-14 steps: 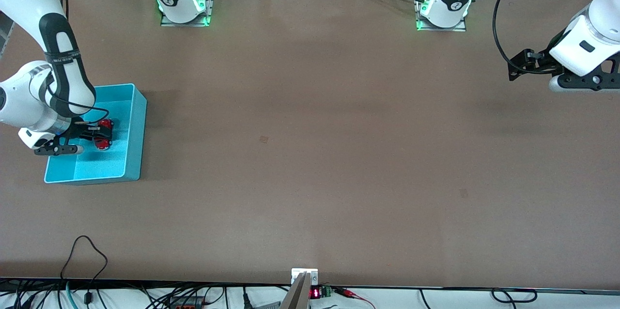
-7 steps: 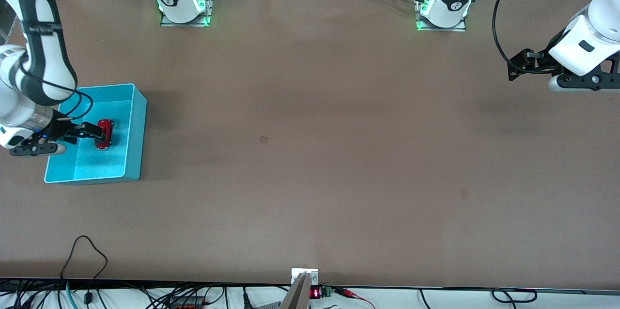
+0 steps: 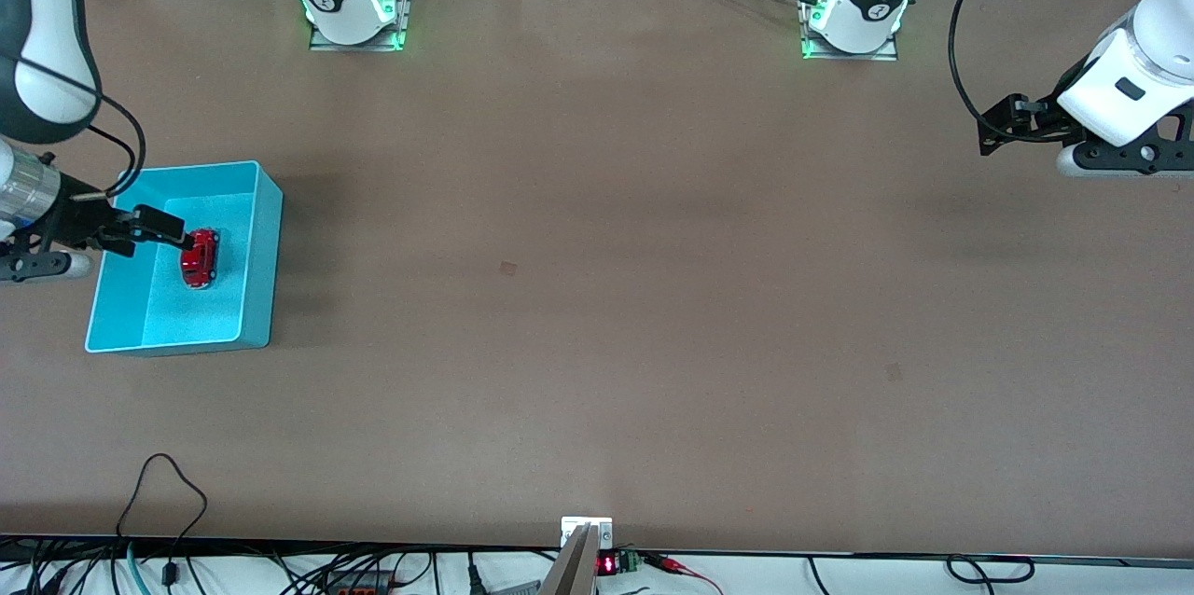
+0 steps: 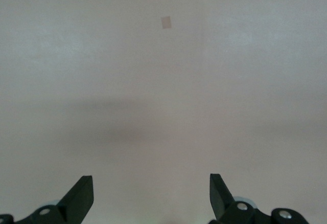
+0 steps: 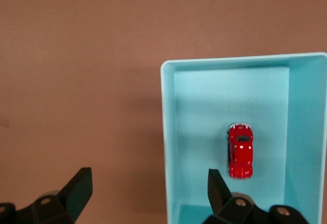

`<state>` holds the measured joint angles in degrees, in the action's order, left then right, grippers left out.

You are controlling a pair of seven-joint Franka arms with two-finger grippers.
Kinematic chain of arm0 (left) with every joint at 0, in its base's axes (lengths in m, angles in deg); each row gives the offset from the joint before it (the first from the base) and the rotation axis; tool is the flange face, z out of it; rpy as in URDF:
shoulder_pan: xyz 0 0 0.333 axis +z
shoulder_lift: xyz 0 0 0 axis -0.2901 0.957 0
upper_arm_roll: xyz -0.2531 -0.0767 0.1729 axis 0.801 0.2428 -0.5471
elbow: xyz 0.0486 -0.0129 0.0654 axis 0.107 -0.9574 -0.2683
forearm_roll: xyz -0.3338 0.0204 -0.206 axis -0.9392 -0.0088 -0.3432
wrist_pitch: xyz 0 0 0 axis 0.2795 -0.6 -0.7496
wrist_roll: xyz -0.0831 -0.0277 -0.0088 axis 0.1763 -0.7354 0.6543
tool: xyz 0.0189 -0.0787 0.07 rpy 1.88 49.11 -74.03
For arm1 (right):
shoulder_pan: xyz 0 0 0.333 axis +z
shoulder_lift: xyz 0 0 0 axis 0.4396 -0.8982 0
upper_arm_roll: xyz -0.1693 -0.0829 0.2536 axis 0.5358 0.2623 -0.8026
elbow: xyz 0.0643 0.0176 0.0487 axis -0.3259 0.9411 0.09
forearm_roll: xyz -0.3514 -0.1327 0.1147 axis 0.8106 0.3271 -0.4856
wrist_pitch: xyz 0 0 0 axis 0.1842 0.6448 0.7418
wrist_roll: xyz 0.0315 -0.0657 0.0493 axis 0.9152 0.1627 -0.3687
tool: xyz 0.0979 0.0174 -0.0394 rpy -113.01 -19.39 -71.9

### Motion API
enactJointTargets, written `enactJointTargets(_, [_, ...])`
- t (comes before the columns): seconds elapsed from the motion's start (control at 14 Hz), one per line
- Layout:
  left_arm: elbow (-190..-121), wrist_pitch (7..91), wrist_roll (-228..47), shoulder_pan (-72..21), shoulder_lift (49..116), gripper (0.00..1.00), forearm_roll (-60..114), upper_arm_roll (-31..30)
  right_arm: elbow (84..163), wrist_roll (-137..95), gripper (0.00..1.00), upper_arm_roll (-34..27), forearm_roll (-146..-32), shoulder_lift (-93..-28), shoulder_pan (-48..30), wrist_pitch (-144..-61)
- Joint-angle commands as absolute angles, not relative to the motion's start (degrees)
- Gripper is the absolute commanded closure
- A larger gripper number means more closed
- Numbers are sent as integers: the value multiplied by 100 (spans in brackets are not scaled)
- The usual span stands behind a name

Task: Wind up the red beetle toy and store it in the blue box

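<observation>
Now red beetle toy (image 3: 200,258) lies (in blue box (image 3: 264,259)) beneath open right gripper (image 3: 159,227).

Glossy red beetle toy (image 3: 200,258) in smooth plastic blue box (image 3: 263,250) (matt brown table (image 3: 597,297)).

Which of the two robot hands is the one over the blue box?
The right end effector, open and empty, is over the blue box, beside the red beetle toy on its floor. The left end effector waits, open, over bare table.
</observation>
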<state>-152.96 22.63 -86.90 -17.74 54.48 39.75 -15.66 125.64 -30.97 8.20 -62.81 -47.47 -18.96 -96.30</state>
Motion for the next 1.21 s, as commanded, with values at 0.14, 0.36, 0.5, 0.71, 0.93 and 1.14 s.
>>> enactJointTargets(0.14, [-15136,2195,-8379,-1774,5516,0,4066,-1544,10987,-2151,0,391,-5788,-4674,-1931,-7829])
enactJointTargets(0.36, [-15136,2142,-8414,-1774,5490,0,4057,-1535,10512,-1955,0,-110,-5357,-4647,-2298,-7563])
enactJointTargets(0.5, [-15136,2142,-8449,-1774,5481,0,4048,-1535,10493,-1878,0,-401,-5400,-4656,-2686,-7546])
enactJointTargets(0.71, [-15136,2002,-8449,-1766,5446,0,3996,-1544,10659,-1448,0,-428,-5374,-4568,-2670,-7220])
enactJointTargets(0.93, [-15128,1843,-8466,-1765,5437,0,3995,-1500,11596,-1507,0,-428,-5338,-4008,-2678,-7903])
enactJointTargets(1.14, [-15128,1580,-8475,-1766,5437,0,4022,-1483,12476,-1621,0,-437,-5303,-3366,-2661,-8388])
